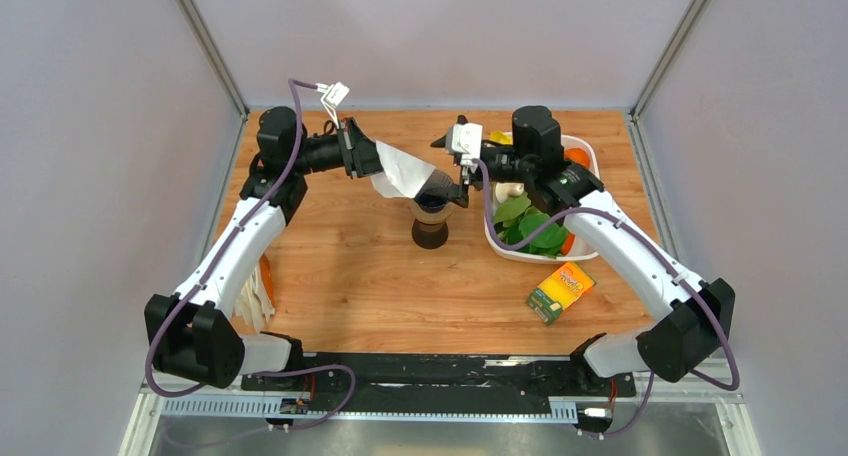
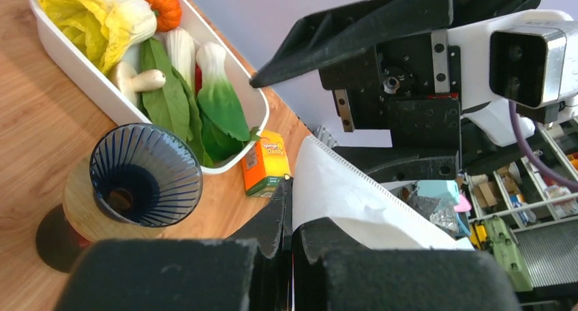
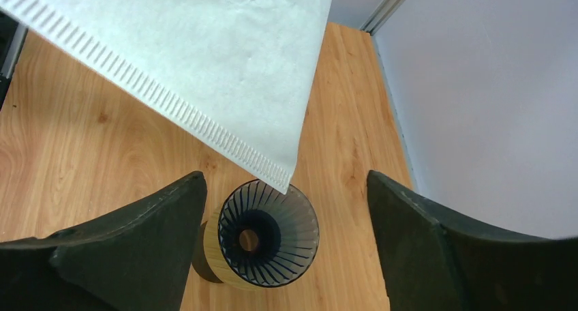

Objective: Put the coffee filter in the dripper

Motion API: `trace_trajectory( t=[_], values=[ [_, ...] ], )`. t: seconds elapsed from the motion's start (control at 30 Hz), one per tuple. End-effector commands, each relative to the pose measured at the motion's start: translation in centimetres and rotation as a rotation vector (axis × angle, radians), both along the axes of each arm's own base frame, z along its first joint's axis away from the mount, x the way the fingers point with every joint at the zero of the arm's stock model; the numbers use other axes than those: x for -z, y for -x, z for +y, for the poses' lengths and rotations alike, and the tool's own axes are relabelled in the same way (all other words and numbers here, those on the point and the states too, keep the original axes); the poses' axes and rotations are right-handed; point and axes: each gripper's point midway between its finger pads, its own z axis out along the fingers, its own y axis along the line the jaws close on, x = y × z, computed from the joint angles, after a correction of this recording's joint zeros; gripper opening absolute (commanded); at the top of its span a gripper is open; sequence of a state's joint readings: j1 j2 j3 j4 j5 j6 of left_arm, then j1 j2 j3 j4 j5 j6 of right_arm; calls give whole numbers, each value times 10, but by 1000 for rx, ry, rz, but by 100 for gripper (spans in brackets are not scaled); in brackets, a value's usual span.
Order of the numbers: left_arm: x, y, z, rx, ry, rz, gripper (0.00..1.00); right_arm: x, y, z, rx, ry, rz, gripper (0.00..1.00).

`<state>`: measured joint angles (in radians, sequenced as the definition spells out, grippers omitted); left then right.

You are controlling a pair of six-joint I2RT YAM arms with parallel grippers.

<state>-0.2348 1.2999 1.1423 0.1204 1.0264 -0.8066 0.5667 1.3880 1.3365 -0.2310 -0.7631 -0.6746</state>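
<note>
The dripper (image 1: 430, 216) stands mid-table, with a tan funnel, a ribbed dark blue inside and a dark brown base. It also shows in the left wrist view (image 2: 140, 178) and the right wrist view (image 3: 266, 234). My left gripper (image 1: 375, 163) is shut on the white paper coffee filter (image 1: 405, 170) and holds it in the air up-left of the dripper. The filter's lower corner hangs at the dripper's rim (image 3: 204, 65). The pinched filter shows between the left jaws (image 2: 354, 195). My right gripper (image 1: 462, 181) is open and empty, just right of the dripper's top.
A white tub (image 1: 590, 166) of toy vegetables stands at the right, behind my right arm. An orange and green box (image 1: 560, 291) lies in front of it. A pair of white gloves (image 1: 257, 301) lies by the left arm.
</note>
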Motion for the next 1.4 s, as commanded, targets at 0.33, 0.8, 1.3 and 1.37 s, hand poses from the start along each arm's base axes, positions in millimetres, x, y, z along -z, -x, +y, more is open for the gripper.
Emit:
trace_trajectory(
  t=[0.33, 0.8, 1.3, 1.37],
  values=[
    [-14, 16, -1, 168, -97, -252, 0, -17, 37, -2, -133, 47, 230, 100],
    [-14, 29, -22, 208, -145, -297, 0, -21, 36, 12, -141, 49, 256, 68],
    [-13, 39, -20, 238, -152, -342, 0, -26, 56, 8, -196, 35, 291, 75],
    [-9, 41, -19, 245, -168, -354, 0, -27, 54, 6, -187, 32, 296, 67]
  ],
)
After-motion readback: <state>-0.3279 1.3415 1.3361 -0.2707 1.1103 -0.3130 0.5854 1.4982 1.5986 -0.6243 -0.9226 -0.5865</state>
